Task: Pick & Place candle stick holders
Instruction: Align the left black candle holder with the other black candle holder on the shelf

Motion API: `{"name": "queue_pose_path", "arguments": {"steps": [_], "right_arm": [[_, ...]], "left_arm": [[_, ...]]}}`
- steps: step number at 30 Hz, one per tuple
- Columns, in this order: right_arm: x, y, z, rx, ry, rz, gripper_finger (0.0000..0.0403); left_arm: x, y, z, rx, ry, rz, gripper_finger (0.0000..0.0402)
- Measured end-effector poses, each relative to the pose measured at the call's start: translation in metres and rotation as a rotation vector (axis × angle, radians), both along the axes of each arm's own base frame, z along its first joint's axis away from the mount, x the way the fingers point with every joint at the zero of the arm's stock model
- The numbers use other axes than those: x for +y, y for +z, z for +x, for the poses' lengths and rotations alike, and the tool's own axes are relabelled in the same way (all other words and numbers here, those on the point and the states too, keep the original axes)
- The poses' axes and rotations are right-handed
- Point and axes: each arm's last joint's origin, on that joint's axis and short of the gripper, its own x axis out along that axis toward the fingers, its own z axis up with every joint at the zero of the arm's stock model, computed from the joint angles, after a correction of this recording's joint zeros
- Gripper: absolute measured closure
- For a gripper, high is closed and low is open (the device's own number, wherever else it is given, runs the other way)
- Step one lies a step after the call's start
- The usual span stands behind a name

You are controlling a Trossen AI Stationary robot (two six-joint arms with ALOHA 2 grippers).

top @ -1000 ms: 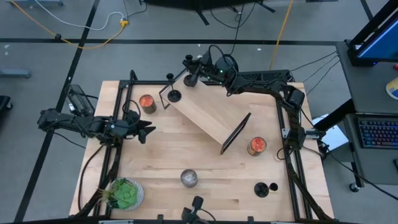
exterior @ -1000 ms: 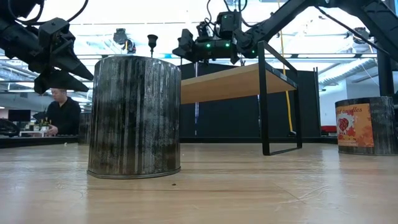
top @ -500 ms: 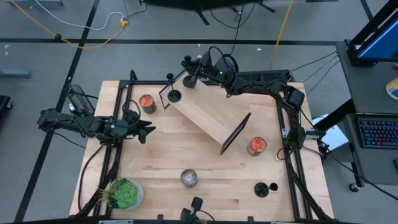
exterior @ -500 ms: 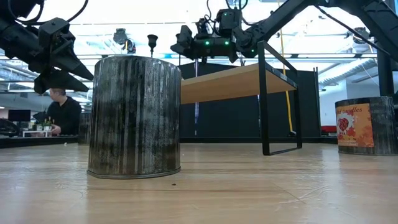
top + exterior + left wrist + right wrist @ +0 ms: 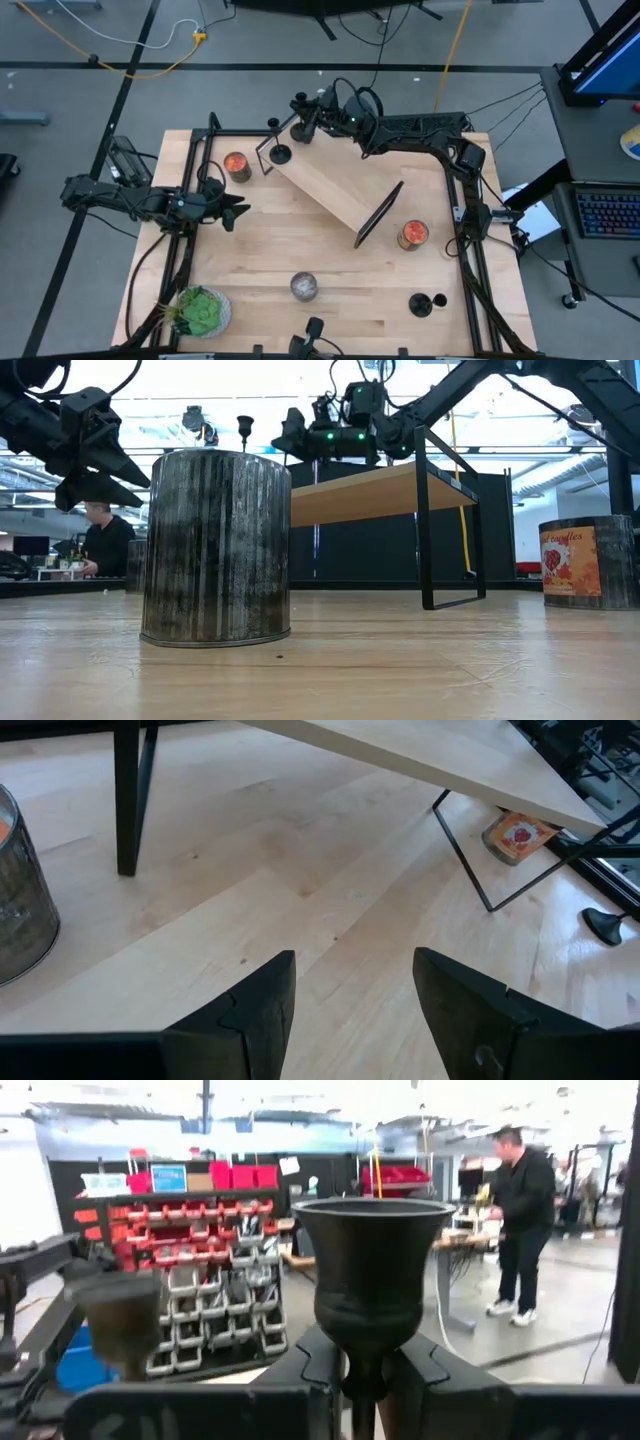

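Light wood counter [image 5: 300,250] stood on a grey floor with cables; workshop room beyond, with red storage bins and a person [image 5: 520,1220] standing in the right wrist view, the same person [image 5: 100,545] standing at a desk in the low view. On the counter: a slanted wooden shelf [image 5: 325,180] on black legs, two orange jars [image 5: 236,165] [image 5: 412,234], a silver jar [image 5: 304,287], a green plant [image 5: 200,312] at the near left corner.

Right tool [image 5: 303,107] hovered over the shelf's far end, near the counter's far edge, clamped on the stem of a candle stick holder [image 5: 372,1275]; stem upright, cup on top. Against the frame 1.0 s ago, this tool had barely moved.

A second holder [image 5: 279,152] stood upright on the shelf's far end. A third holder [image 5: 427,303] stood upright near the near right corner.

Left tool [image 5: 236,208] hung by the left edge, fingers [image 5: 250,1010] spread, unchanged.
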Motion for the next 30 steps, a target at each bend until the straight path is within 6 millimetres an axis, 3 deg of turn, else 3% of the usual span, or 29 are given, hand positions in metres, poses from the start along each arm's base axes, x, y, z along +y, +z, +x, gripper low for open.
{"name": "queue_pose_path", "arguments": {"steps": [14, 30], "right_arm": [[-0.003, -0.013, 0.004, 0.029, -0.001, 0.018, 0.0369], [-0.002, -0.008, 0.003, -0.006, -0.001, -0.003, 0.0369]], "left_arm": [[0.000, 0.000, 0.000, -0.002, -0.007, -0.003, 0.0192], [0.000, 0.000, 0.000, -0.003, -0.006, -0.006, 0.0192]]}}
